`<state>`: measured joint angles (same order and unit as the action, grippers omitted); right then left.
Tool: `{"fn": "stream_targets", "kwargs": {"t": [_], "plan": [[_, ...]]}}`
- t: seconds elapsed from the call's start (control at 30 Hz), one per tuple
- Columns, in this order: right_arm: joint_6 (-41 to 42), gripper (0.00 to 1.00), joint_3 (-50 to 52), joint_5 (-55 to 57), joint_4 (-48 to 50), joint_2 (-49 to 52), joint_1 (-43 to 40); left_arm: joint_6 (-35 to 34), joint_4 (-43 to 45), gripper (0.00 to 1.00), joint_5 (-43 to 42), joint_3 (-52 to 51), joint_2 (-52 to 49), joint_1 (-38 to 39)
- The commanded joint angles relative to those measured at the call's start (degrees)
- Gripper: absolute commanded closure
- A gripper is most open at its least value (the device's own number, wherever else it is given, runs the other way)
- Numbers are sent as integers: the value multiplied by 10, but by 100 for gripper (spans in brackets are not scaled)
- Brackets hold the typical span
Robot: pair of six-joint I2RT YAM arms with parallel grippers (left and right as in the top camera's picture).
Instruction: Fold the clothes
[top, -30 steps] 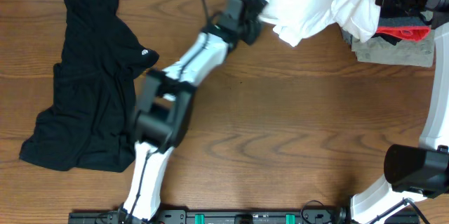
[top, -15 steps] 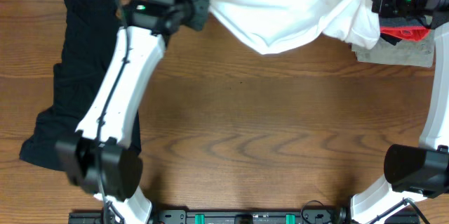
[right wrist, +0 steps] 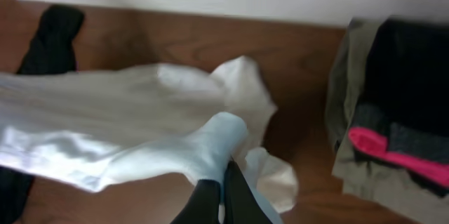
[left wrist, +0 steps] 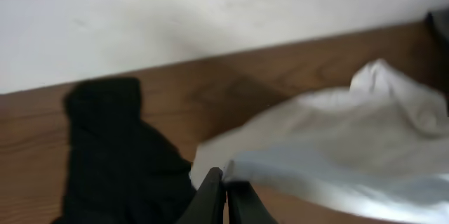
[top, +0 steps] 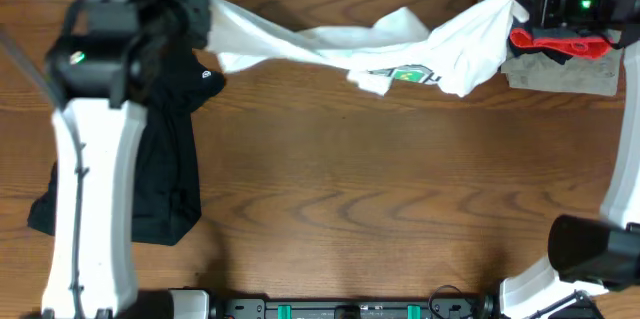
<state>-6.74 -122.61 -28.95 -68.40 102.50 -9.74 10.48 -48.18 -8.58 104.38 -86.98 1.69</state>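
While stretched, shirt (top: 322, 45) runs left-right

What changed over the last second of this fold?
The left gripper, shut on the T-shirt, swung from the middle of the table to its far left, above the hoodie. This stretched the T-shirt out along the back, and a green print now shows. The right gripper kept its hold on the other end. The hoodie and the pile at right stayed put.

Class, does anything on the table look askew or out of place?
The white T-shirt is strung along the far edge, twisted and bunched rather than flat. The black garment lies crumpled at left.
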Motion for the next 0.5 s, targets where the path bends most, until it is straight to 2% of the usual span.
{"fn": "stream_targets", "kwargs": {"t": [0.0, 0.3, 0.47], "plan": [[-10, 99, -18, -11, 20, -55, 0, -12, 9, 94, 3, 5, 49, -23], [-11, 99, -83, 23, 33, -106, -1, -12, 48, 94, 3, 5, 122, -28], [-11, 99, -89, 28, 73, -102, 0, -12, 98, 94, 3, 5, 109, -28]]}}
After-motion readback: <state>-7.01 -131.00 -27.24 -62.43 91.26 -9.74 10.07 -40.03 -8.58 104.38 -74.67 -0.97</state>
